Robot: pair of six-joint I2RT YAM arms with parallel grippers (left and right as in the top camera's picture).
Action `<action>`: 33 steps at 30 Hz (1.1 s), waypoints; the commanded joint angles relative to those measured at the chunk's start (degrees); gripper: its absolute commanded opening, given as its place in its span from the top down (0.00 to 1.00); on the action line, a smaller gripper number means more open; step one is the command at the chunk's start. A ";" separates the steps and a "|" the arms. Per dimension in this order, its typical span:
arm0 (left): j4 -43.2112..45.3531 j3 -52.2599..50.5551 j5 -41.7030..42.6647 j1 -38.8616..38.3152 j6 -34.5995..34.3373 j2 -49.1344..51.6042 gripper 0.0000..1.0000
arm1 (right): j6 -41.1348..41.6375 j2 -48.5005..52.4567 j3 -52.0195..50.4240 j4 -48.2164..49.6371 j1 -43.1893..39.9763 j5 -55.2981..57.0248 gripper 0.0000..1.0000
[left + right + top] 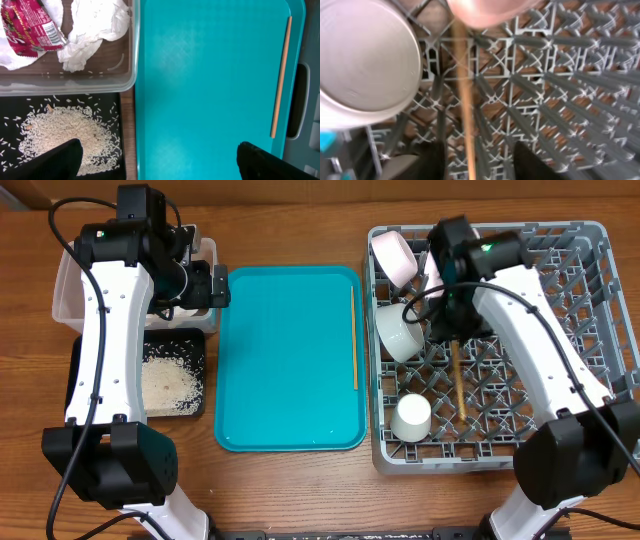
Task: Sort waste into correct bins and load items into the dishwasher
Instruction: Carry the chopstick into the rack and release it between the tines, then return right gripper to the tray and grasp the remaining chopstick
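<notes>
My left gripper (216,285) (160,165) is open and empty, over the seam between the black tray (190,340) (107,100) and the teal tray. The black tray holds loose rice (172,377) (65,132). The clear tub (62,290) (131,65) holds the red wrapper (30,25) and white napkins (95,25). One chopstick (354,340) (281,75) lies on the teal tray's right side. My right gripper (452,325) (482,160) is open over the grey rack (590,330) (560,75), its fingers either side of a second chopstick (457,385) (464,100) lying in the rack.
The teal tray (285,360) (210,75) sits between the bins and the rack. The rack holds a pink bowl, a white bowl (393,255) (400,330) (365,65) and a small white cup (411,417). A thin pale pink dish edge (431,275) stands mostly hidden by my right arm.
</notes>
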 commanded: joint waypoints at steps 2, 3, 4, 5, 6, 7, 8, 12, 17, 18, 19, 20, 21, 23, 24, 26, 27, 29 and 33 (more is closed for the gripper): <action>0.00 1.05 -0.20 -0.04 -0.52 0.28 0.00 | -1.27 -1.44 -0.76 1.20 0.11 0.31 0.49; 0.00 1.05 -0.20 -0.04 -0.52 0.28 0.00 | -1.38 -1.44 -0.46 1.16 0.11 0.31 0.49; 0.00 1.05 -0.20 -0.04 -0.52 0.28 0.00 | -1.38 -1.42 -0.13 1.18 0.11 0.31 0.49; 0.02 1.05 -0.20 -0.04 -0.52 0.28 0.00 | -1.36 -1.44 0.35 1.18 0.11 0.28 0.50; 0.00 1.05 -0.20 -0.04 -0.52 0.28 0.00 | -1.36 -1.44 1.40 0.85 0.11 0.02 0.50; 0.00 1.05 -0.20 -0.04 -0.52 0.28 0.00 | -1.38 -1.44 2.93 0.46 0.24 -0.66 0.50; 0.00 1.05 -0.20 -0.04 -0.52 0.28 0.00 | -1.38 -1.44 4.13 0.28 0.50 -1.40 0.49; 0.00 1.05 -0.20 -0.04 -0.52 0.28 0.00 | -1.57 -1.44 12.00 1.27 3.41 -9.03 0.49; 0.00 1.05 -0.20 -0.04 -0.52 0.28 0.00 | 0.79 -0.96 13.92 9.70 11.28 -13.86 0.44; 0.02 1.05 -0.20 -0.04 -0.52 0.28 0.00 | 1.84 -0.52 13.79 10.80 12.70 -13.33 0.43; 0.00 1.05 -0.20 -0.04 -0.52 0.28 0.00 | 3.41 0.24 13.53 11.96 14.32 -12.11 0.42; 0.02 1.05 -0.20 -0.04 -0.52 0.28 0.00 | 5.05 1.20 13.07 12.98 15.87 -10.62 0.41; 0.00 1.05 -0.20 -0.04 -0.52 0.28 0.00 | 6.16 2.19 12.57 13.77 16.98 -9.60 0.41; 0.00 1.05 -0.20 -0.04 -0.52 0.28 0.00 | 8.37 4.79 11.98 14.58 18.93 -7.74 0.41; 0.02 1.05 -0.20 -0.04 -0.52 0.28 0.00 | 9.44 6.51 11.98 14.73 19.67 -6.82 0.41; 0.00 1.05 -0.20 -0.04 -0.52 0.28 0.00 | 11.50 9.57 11.98 15.56 20.59 -5.62 0.41; 0.00 1.05 -0.20 -0.04 -0.52 0.28 0.00 | 12.15 10.95 11.98 16.11 20.81 -5.44 0.41; 0.00 1.05 -0.20 -0.04 -0.52 0.28 0.00 | 13.11 13.60 11.98 17.11 20.92 -5.42 0.41; 0.00 1.05 -0.20 -0.04 -0.52 0.28 0.00 | 14.29 18.53 11.98 18.12 20.92 -5.20 0.41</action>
